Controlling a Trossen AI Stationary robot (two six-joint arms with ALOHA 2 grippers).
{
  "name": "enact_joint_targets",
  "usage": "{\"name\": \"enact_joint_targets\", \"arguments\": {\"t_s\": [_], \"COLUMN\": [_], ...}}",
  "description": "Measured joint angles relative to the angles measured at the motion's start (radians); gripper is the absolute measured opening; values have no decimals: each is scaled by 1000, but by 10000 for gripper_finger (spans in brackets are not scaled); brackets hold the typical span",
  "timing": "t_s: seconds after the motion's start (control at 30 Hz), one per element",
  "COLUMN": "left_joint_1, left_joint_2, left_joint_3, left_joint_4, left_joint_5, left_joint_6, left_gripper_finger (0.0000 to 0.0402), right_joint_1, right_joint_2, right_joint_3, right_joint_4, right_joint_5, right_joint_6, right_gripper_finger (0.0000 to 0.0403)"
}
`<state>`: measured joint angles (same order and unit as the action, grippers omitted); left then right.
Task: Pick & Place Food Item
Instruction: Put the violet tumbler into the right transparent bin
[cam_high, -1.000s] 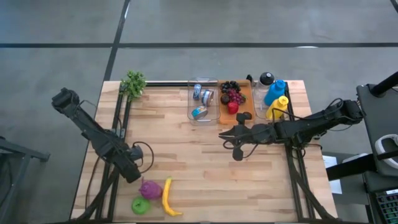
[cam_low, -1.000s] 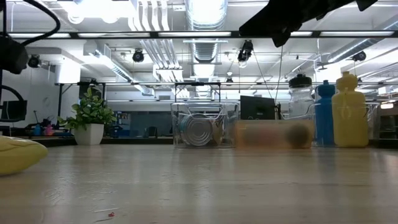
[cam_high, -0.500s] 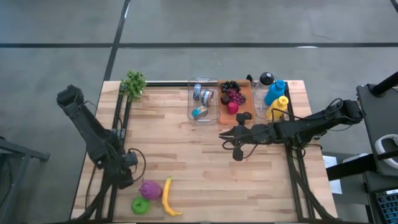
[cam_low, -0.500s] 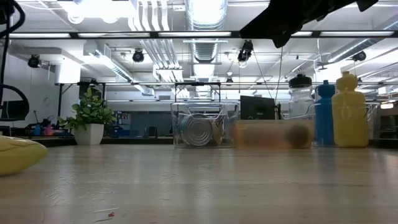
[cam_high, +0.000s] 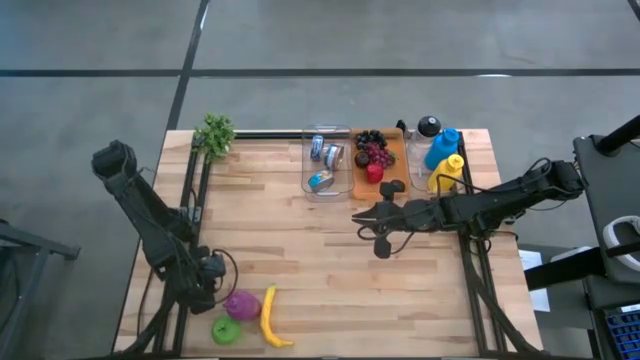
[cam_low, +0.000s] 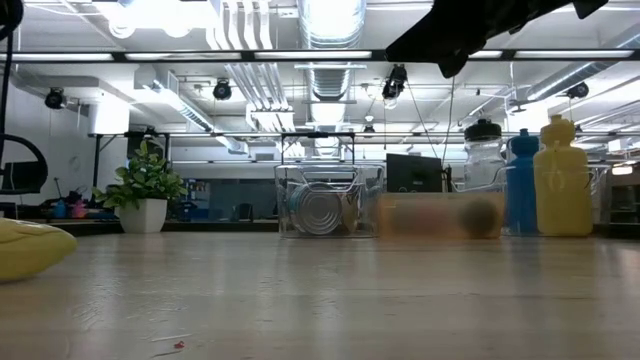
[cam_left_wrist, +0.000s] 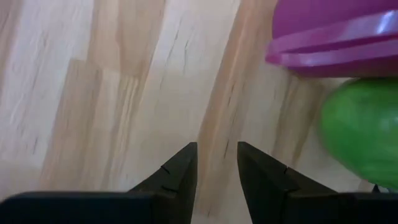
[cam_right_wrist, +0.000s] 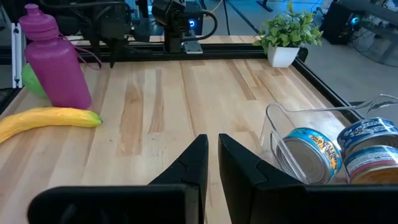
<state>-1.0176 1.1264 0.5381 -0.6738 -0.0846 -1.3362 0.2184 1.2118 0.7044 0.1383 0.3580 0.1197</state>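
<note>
A yellow banana (cam_high: 269, 318), a green round fruit (cam_high: 226, 330) and a purple bottle (cam_high: 240, 304) lie together at the table's near left. My left gripper (cam_high: 210, 288) points steeply down just left of the bottle. In its wrist view it (cam_left_wrist: 214, 169) stands open over bare wood, with the bottle (cam_left_wrist: 336, 31) and the green fruit (cam_left_wrist: 364, 137) off to one side. My right gripper (cam_high: 365, 222) hangs shut above the table's middle right (cam_right_wrist: 211, 155). More fruit lies on an orange board (cam_high: 380, 160) at the far edge.
A clear bin with cans (cam_high: 325, 162) stands left of the board. Three bottles in black, blue and yellow (cam_high: 443, 155) stand at the far right, and a potted plant (cam_high: 214, 134) at the far left. Bare wood (cam_high: 300, 250) spans the table's middle.
My left gripper has swung toward the table's near edge and come in beside the purple bottle and green fruit, rolling somewhat as it went. Its fingers keep the same gap. My right arm and all the things on the table have kept still.
</note>
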Motion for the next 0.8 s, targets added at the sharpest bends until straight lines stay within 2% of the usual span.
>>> {"name": "enact_joint_targets", "arguments": {"t_s": [0.23, 0.53, 0.8], "left_joint_1": [0, 0, 0], "left_joint_2": [9, 9, 9], "left_joint_3": [0, -1, -3], "left_joint_4": [81, 276, 336], "left_joint_5": [-46, -124, -196], "left_joint_6": [128, 357, 421], "left_gripper_finger": [118, 118, 118], "right_joint_1": [0, 0, -1], "right_joint_2": [0, 0, 0], "right_joint_3": [0, 0, 0], "right_joint_4": [1, 2, 2], "right_joint_5": [0, 1, 1], "right_joint_6": [9, 11, 45], "right_gripper_finger": [34, 34, 34]}}
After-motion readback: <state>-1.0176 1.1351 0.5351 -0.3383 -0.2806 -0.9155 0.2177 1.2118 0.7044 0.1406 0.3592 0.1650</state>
